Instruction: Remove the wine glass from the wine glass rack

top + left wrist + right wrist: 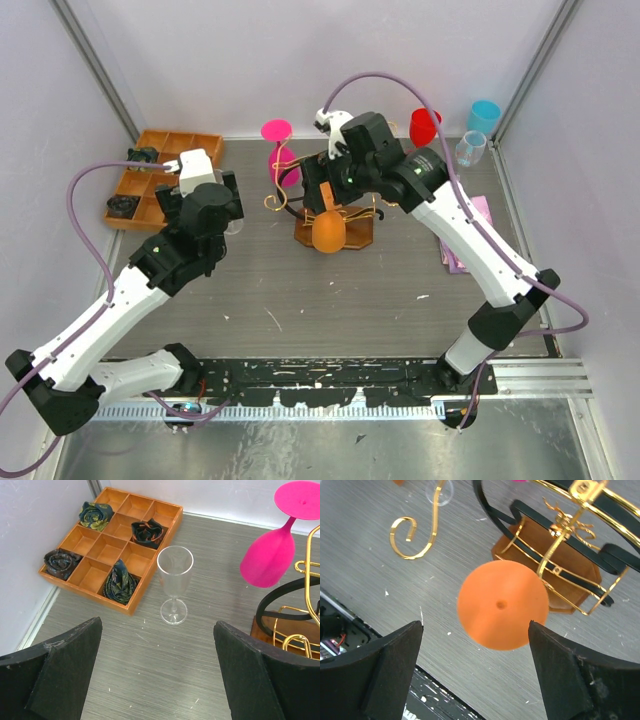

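Note:
The wine glass rack (pixel 345 218) is gold curly wire on a dark brown base at mid-table; it also shows in the right wrist view (pixel 560 560) and at the right edge of the left wrist view (pixel 295 630). An orange wine glass (pixel 329 232) hangs at its front, seen from above as a round disc (pixel 502 605). A pink wine glass (pixel 283 165) hangs upside down on its left side (pixel 270 557). My right gripper (pixel 320 188) is open above the rack, its fingers either side of the orange glass (pixel 475 625), apart from it. My left gripper (pixel 230 205) is open and empty (pixel 157 622).
A clear flute glass (pixel 175 582) stands on the table ahead of my left gripper. An orange compartmented tray (pixel 112 545) with rolled ties sits at the back left (pixel 160 175). A red cup (pixel 424 125), a blue cup (pixel 484 115) and a clear glass (pixel 470 148) stand at the back right.

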Controlling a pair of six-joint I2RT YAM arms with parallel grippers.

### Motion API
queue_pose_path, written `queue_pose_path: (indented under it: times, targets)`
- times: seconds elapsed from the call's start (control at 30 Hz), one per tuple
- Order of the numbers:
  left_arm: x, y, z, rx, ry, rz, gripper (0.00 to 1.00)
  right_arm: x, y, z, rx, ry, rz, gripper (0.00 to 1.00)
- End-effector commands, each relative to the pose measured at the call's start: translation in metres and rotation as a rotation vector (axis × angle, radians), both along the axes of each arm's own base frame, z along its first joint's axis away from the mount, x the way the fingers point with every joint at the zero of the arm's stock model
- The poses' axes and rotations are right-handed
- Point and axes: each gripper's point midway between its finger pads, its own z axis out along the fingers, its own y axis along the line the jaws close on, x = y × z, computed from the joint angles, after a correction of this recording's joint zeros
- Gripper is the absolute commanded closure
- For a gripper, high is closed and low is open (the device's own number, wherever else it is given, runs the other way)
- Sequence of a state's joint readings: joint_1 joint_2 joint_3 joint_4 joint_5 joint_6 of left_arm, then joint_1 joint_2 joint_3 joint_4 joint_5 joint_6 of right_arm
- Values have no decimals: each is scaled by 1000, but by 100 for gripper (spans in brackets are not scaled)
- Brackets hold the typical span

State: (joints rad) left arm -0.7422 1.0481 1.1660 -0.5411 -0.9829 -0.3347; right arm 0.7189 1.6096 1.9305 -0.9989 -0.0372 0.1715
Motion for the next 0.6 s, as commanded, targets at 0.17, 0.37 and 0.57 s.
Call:
queue_pose_path:
  times: [0.17,0.37,0.57]
  targets:
    - [-11,10,10,-23,-17,4,0,32,-26,10,109,-4,-144,17]
    - [-9,7,6,-19,-5,-4,0,27,-12,-3,135,54,-72,26]
    - [-8,6,4,-4,7,-4,1,20,-2,-5,153,93,-11,32]
